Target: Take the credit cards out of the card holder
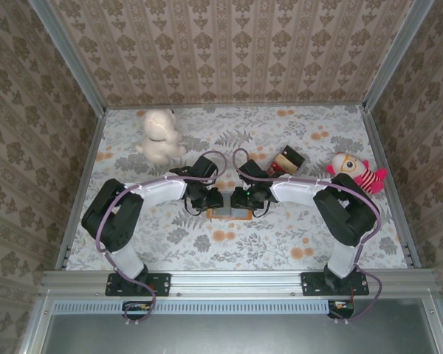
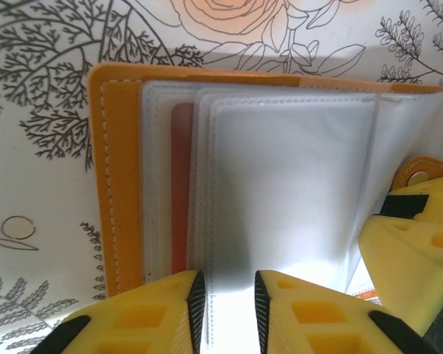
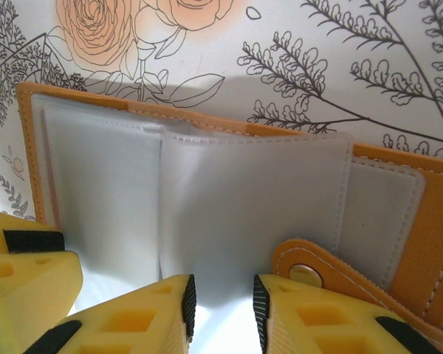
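you find the card holder point(image 1: 229, 214) open at the middle of the table point(image 1: 295, 236), a red credit card point(image 2: 181, 184) sleeved inside. your left gripper point(image 2: 227, 302) and right gripper point(image 3: 221, 306) each stand slightly parted astride a clear pocket page point(image 2: 295, 184).

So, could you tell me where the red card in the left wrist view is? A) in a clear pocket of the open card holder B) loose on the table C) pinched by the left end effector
A: the red card shows through a clear pocket of the open card holder.
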You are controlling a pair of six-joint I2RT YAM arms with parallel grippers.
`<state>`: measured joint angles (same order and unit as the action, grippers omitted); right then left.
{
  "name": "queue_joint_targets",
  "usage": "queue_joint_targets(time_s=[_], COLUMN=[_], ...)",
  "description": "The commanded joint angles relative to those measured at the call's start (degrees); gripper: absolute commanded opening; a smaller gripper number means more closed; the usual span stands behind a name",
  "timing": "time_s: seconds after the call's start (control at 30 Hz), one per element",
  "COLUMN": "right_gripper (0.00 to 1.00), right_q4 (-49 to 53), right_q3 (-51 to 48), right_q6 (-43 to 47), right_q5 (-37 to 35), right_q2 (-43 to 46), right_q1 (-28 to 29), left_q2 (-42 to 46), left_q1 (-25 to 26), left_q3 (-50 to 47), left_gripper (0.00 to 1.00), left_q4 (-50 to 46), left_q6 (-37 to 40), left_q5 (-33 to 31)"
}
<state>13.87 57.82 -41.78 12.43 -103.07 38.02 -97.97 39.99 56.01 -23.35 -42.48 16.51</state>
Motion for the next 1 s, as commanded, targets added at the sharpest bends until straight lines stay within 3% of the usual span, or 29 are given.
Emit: queue_joint_targets(time_s=[0.0, 0.3, 0.6, 0.97], right_gripper=[0.28, 0.29, 0.43, 0.42], right_q4=[2.56, -1.11, -3.99, 2.96], right_q3=[-1.31, -3.05, -4.99, -3.79], right_q6=[-0.05, -0.84, -1.2, -0.25], right_q5=[-1.58, 1.49, 1.77, -7.3], right_q2=[-3.82, -2.16, -0.91, -5.38], right_q1=[0.19, 0.03, -0.23, 1.26], left_q2=[-1.95, -2.57, -3.01, 0.04], left_q1=[-0.11, -0.42, -0.45, -0.86], left_q3=[-0.48, -0.4, -1.32, -0.48], left_gripper=[0.26, 0.21, 0.13, 0.09], left_q4=[2.38, 3.67, 4.05, 5.42], left_q6=[-0.52, -0.23, -0.22, 0.72], left_q5=[2.68, 4.15, 4.2, 7.04])
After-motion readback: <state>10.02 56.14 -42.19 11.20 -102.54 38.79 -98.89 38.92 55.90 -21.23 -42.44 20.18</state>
